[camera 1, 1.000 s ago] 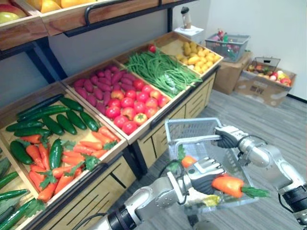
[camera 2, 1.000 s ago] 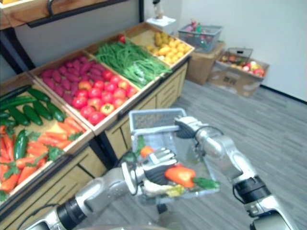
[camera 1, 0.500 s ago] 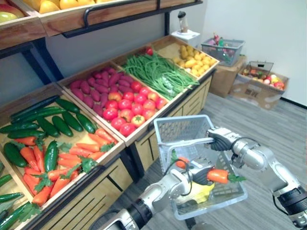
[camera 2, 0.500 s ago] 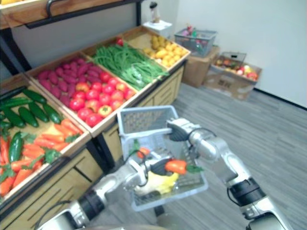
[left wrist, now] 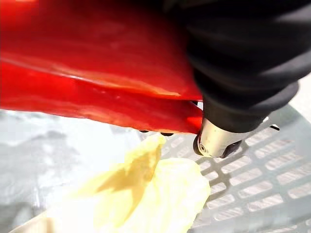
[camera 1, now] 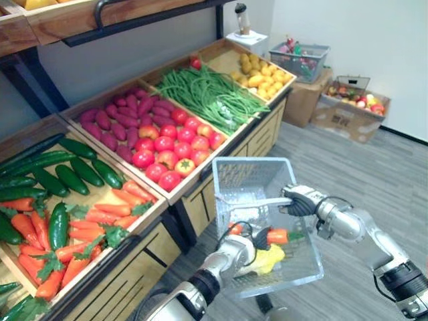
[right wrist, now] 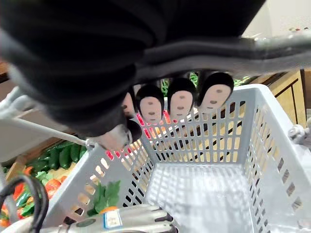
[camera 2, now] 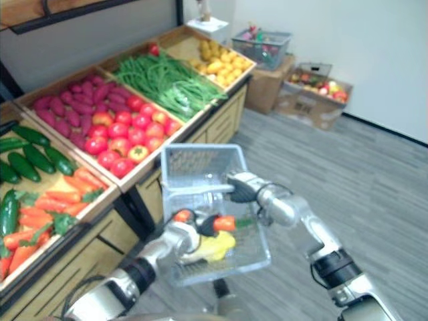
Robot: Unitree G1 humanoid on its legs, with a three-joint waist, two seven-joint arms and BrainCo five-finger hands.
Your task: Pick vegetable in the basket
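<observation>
Left hand (camera 1: pixel 242 245): fingers curled round carrot (camera 1: pixel 277 235), held inside basket (camera 1: pixel 249 175), just above yellow veg (camera 1: pixel 266 259) on basket floor. Carrot looks like light, stiff, glossy plastic, so probably slippery. Tapered too, so best gripped round thick body, not floppy green top. Right hand (camera 1: pixel 299 200) clenched on basket handle (camera 1: pixel 257 202). Tomato bin (camera 1: pixel 175 144) beyond.

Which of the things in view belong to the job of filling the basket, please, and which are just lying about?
Job: basket, held at its handle by the right hand; carrot gripped in the left hand inside it; yellow vegetable lying inside.
Lying about: tomatoes, green beans, cucumbers; second basket; cardboard box.
</observation>
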